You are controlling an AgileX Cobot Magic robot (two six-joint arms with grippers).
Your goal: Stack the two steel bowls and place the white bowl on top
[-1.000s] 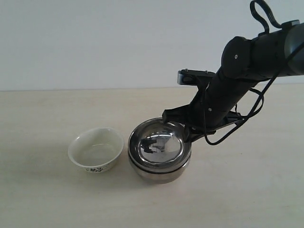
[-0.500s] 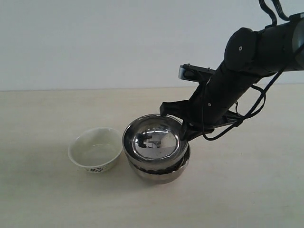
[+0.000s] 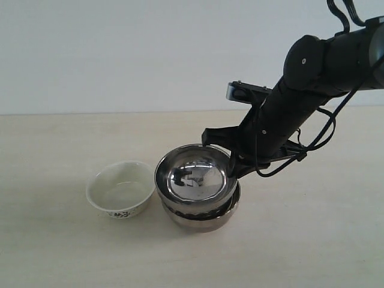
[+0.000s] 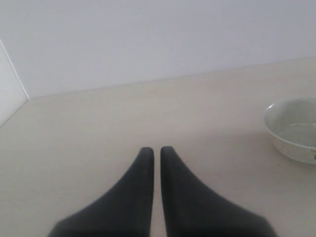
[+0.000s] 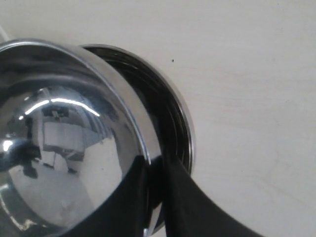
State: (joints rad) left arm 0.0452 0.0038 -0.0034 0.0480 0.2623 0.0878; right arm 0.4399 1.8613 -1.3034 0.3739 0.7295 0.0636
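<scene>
Two bowls not nested yet: lower steel bowl [image 3: 201, 217] sits on the table [image 3: 312, 252], white bowl [image 3: 120, 189] just beside it. Upper steel bowl [image 3: 193, 179] rides offset toward the white one, right gripper [image 3: 231, 165] clamped on its rim. Centre it, level it, lower it, then release. Left gripper [image 4: 156, 158] is empty, jaws all but together

Bare table [image 3: 60, 252] lies open around the white bowl [image 3: 120, 189], except where the steel bowls [image 3: 195, 180] crowd one side

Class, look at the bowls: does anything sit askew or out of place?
Yes. The upper steel bowl sits off-centre over the lower steel bowl, offset toward the white bowl, not nested; the right gripper pinches its rim. The white bowl stands upright, apart.
</scene>
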